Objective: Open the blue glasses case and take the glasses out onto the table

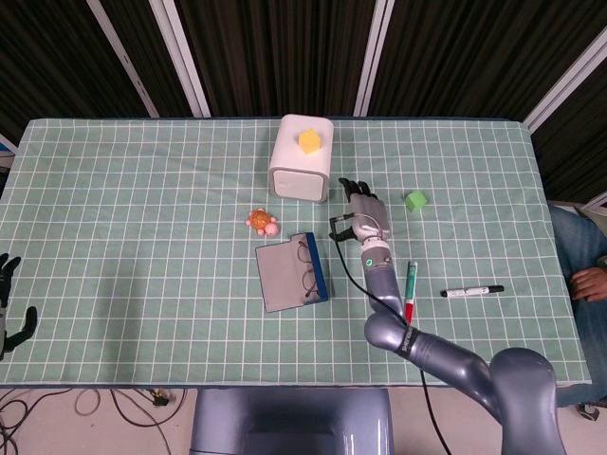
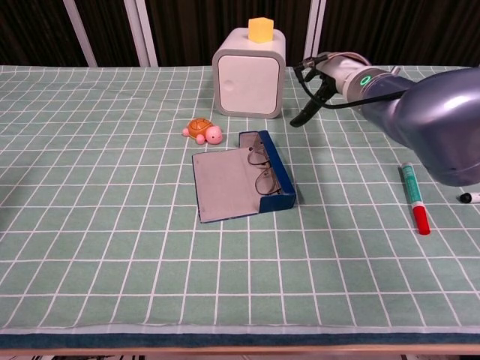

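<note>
The blue glasses case (image 1: 292,276) (image 2: 238,185) lies open on the green checked cloth, its grey lid flat to the left and its blue wall on the right. The glasses (image 1: 308,268) (image 2: 262,172) rest inside against that blue wall. My right hand (image 1: 364,217) (image 2: 324,76) hovers to the right of and beyond the case, clear of it, fingers apart and holding nothing. My left hand (image 1: 9,305) shows only in the head view, at the far left table edge, fingers spread and empty.
A white box (image 1: 303,158) (image 2: 250,72) with a yellow cube on top stands behind the case. An orange turtle toy (image 1: 262,222) (image 2: 203,130) lies at its left. A green cube (image 1: 415,200), a green-red marker (image 1: 410,292) (image 2: 415,197) and a black marker (image 1: 471,290) lie to the right.
</note>
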Controlling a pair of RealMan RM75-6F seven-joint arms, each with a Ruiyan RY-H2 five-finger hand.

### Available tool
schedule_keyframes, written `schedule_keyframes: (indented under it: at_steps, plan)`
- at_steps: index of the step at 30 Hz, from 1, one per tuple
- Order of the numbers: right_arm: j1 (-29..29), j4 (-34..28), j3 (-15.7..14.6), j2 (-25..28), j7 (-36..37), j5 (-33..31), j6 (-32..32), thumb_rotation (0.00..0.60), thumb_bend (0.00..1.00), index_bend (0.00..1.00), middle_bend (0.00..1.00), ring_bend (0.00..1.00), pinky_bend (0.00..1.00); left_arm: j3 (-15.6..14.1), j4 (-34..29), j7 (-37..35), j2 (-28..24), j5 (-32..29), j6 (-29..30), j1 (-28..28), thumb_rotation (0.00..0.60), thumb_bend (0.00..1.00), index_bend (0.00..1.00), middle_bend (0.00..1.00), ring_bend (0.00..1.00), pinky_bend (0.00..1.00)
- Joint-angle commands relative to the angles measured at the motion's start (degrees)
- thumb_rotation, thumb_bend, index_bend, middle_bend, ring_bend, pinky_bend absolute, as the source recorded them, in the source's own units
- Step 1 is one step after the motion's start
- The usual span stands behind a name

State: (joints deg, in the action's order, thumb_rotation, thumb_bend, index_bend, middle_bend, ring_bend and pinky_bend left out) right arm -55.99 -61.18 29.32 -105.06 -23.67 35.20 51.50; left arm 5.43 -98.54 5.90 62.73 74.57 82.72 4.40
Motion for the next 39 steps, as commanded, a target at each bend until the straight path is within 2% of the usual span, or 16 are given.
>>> schedule_keyframes:
  at_steps: [1, 6, 12, 18, 24, 30, 39]
  plan:
    - [4.95, -13.42, -3.17, 9.4, -3.54, 0.08, 1.55, 0.6, 0.19, 0.12, 0.18, 0.1, 0.2, 0.01, -0.03, 0.12, 0.09, -0.01, -0.12, 0.09, 0.6, 0.46, 0.03, 0.0, 0.0, 0.0]
    - [7.43, -25.22, -6.62, 16.61, -6.56, 0.37, 2.52, 0.6, 0.29, 0.12, 0.21, 0.12, 0.2, -0.08, -0.14, 0.54, 0.28, -0.09, -0.32, 0.2, 0.6, 0.46, 0.03, 0.0, 0.0, 0.0]
    - [8.96, -32.63, -10.85, 20.91, -8.52, 4.76, 4.55, 0.6, 0.36, 0.12, 0.21, 0.12, 0.2, -0.11, -0.14, 0.6, 0.33, -0.14, -0.43, 0.24, 0.6, 0.46, 0.03, 0.0, 0.0, 0.0]
    - [9.86, -37.7, -15.92, 24.27, -11.98, 10.51, 6.65, 0.6, 0.37, 0.16, 0.11, 0.07, 0.2, -0.31, -0.26, 0.62, 0.38, -0.13, -0.74, 0.3, 0.6, 0.46, 0.03, 0.0, 0.0, 0.0]
    - [9.51, -40.57, -19.16, 25.05, -16.21, 12.53, 8.52, 0.6, 0.37, 0.26, 0.0, 0.0, 0.2, -0.27, -0.5, 0.73, 0.4, -0.46, -0.95, 0.36, 0.6, 0.46, 0.03, 0.0, 0.0, 0.0]
    - [8.72, -43.88, -20.6, 25.09, -18.26, 11.54, 8.69, 0.6, 0.37, 0.3, 0.0, 0.0, 0.2, -0.17, -0.67, 0.74, 0.36, -0.84, -1.03, 0.36, 0.6, 0.46, 0.03, 0.0, 0.0, 0.0]
    - [7.08, -44.43, -21.42, 20.96, -19.41, 12.14, 9.21, 0.6, 0.37, 0.31, 0.0, 0.0, 0.2, -0.16, -0.7, 0.78, 0.34, -0.97, -1.04, 0.36, 0.6, 0.46, 0.03, 0.0, 0.0, 0.0]
